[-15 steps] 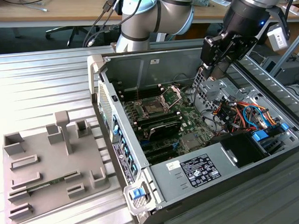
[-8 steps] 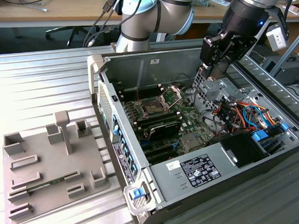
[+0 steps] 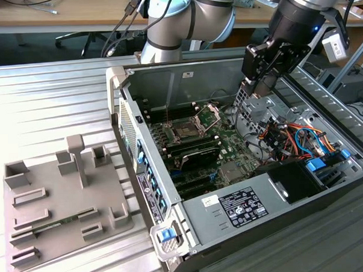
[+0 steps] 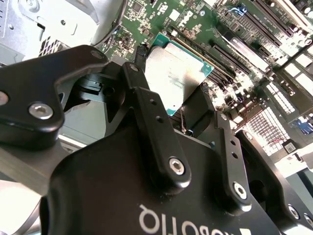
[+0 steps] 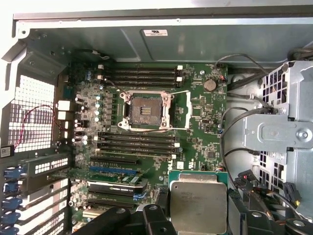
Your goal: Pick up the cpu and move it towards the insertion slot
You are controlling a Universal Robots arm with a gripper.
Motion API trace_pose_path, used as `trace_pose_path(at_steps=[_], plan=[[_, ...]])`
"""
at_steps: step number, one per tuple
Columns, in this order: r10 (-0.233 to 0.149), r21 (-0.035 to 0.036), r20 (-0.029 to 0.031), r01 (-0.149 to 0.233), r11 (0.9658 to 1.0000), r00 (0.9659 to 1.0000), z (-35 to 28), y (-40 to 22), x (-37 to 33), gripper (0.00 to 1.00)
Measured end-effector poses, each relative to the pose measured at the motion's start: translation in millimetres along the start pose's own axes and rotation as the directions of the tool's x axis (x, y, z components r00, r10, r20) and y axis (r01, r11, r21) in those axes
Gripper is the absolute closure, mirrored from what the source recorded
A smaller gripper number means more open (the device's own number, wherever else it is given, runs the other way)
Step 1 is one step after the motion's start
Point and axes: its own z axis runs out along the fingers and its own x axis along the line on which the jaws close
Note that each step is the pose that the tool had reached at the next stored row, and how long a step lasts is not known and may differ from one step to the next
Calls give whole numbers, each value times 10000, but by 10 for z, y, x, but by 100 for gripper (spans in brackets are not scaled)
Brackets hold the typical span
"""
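The cpu [image 4: 178,73], a flat square chip with a silvery top and green edge, is held between my gripper's black fingers [image 4: 138,66] in both wrist views. My gripper [image 5: 198,205] is shut on the cpu [image 5: 198,200] by two opposite edges. In the exterior view my gripper [image 3: 261,90] hangs inside the open computer case, above the board and to the exterior view's right of the insertion slot [image 3: 185,130]. The insertion slot [image 5: 145,110] has a dark centre and its silver frame is swung open. The slot lies apart from the cpu, across several black memory slots.
A grey plastic tray [image 3: 64,201] lies outside the case at the exterior view's left, holding a thin green memory stick [image 3: 50,225]. A metal drive cage [image 5: 281,132], orange and blue cables [image 3: 293,137] and the power supply [image 3: 233,206] stand around the board.
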Motion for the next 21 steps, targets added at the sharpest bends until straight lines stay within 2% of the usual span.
trace_pose_path(at_steps=[21], plan=[[0, 0, 0, 0, 10000, 10000, 30, 2, 42, 45]])
